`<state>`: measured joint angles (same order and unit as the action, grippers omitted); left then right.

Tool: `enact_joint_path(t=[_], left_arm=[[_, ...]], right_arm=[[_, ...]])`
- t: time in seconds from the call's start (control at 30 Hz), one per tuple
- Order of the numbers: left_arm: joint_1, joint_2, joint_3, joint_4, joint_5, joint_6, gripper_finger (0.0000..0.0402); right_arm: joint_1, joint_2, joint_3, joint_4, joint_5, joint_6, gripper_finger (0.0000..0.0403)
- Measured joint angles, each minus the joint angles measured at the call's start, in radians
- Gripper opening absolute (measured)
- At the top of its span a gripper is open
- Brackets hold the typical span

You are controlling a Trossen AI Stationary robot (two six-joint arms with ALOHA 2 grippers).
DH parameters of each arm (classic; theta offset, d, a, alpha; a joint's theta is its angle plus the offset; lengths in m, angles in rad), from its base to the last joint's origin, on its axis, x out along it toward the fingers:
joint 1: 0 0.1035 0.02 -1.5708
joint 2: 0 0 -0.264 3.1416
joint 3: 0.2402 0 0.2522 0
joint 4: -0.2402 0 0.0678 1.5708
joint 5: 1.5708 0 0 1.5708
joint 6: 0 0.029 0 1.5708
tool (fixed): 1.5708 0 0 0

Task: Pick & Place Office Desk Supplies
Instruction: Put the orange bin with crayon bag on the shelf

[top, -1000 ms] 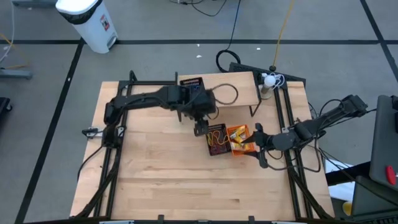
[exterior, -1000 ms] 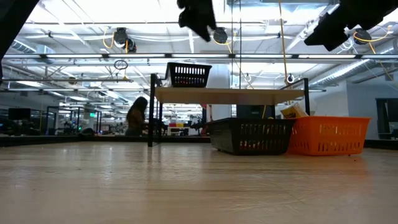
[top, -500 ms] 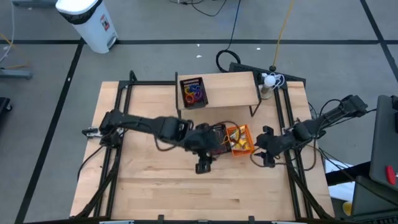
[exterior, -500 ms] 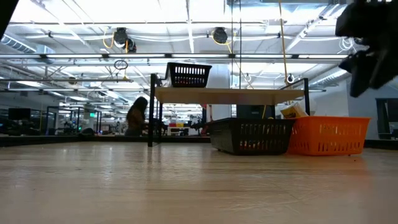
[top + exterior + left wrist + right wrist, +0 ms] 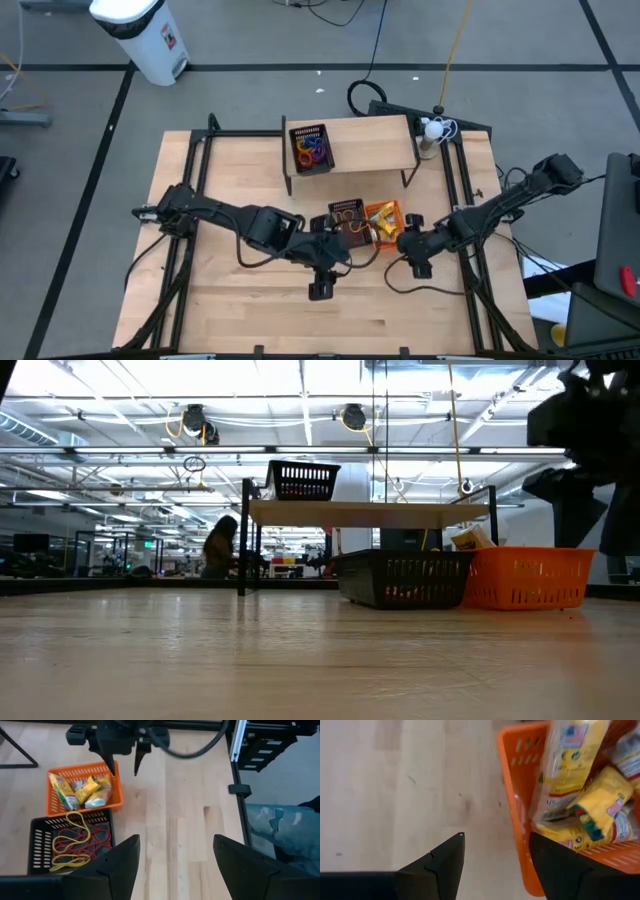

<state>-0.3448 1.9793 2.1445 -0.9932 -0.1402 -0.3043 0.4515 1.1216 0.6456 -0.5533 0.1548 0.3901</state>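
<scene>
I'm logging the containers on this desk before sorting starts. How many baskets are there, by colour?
Black baskets: 2, one on the raised shelf, one on the table
Orange baskets: 1, beside the black one on the table
Total: 3

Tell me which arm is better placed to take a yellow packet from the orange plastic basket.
The right arm, probably. The right gripper hangs open beside the orange plastic basket, with the yellow packets close ahead in its wrist view. The left gripper, also open, is nearer the black mesh basket of elastic loops.
</scene>
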Motion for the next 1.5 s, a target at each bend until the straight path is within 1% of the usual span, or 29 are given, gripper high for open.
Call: enact_joint_path(t=[0.2,0.37,0.63,0.73,0.83,0.9,0.97,1.07,1.1,1.17,1.3,1.5], left_arm=[[-0.021,0.0,0.0,0.0,-0.001,-0.025,0.0255],[-0.027,0.0,0.0,0.0,-0.001,-0.024,0.0255],[-0.027,0.0,0.0,0.0,-0.001,-0.049,0.0255],[-0.027,0.0,0.0,-0.001,-0.001,-0.05,0.0255],[-0.028,0.0,0.0,-0.001,-0.001,-0.053,0.0255],[-0.028,0.0,0.0,-0.001,-0.001,-0.054,0.0255],[-0.028,0.0,0.0,-0.002,-0.001,-0.064,0.0255],[-0.028,0.0,0.0,-0.006,-0.001,-0.068,0.0255],[-0.028,0.0,0.0,-0.006,-0.001,-0.068,0.0255],[-0.029,0.001,0.0,-0.006,-0.001,-0.068,0.0255],[-0.029,0.001,0.0,-0.007,-0.001,-0.068,0.0255],[-0.027,0.001,0.0,-0.014,-0.001,-0.065,0.0255]], right_arm=[[-0.008,0.075,0.0,0.005,0.054,-0.021,0.021],[-0.045,0.106,0.0,0.03,0.051,-0.021,0.021],[-0.096,0.141,0.0,0.121,-0.051,-0.061,0.021],[-0.11,0.167,0.0,0.114,-0.057,-0.024,0.0206],[-0.119,0.199,0.0,0.11,-0.084,0.005,0.0185],[-0.119,0.223,0.0,0.121,-0.103,0.007,0.0159],[-0.119,0.239,0.0,0.128,-0.105,0.006,0.0121],[-0.118,0.255,0.002,0.122,-0.1,-0.01,0.004],[-0.116,0.254,0.002,0.118,-0.088,-0.021,0.0021],[-0.113,0.248,0.002,0.109,-0.056,-0.008,0.0011],[-0.114,0.196,0.001,0.072,-0.047,0.01,0.0002],[-0.096,0.059,0.0,0.017,-0.056,0.049,0.0001]])
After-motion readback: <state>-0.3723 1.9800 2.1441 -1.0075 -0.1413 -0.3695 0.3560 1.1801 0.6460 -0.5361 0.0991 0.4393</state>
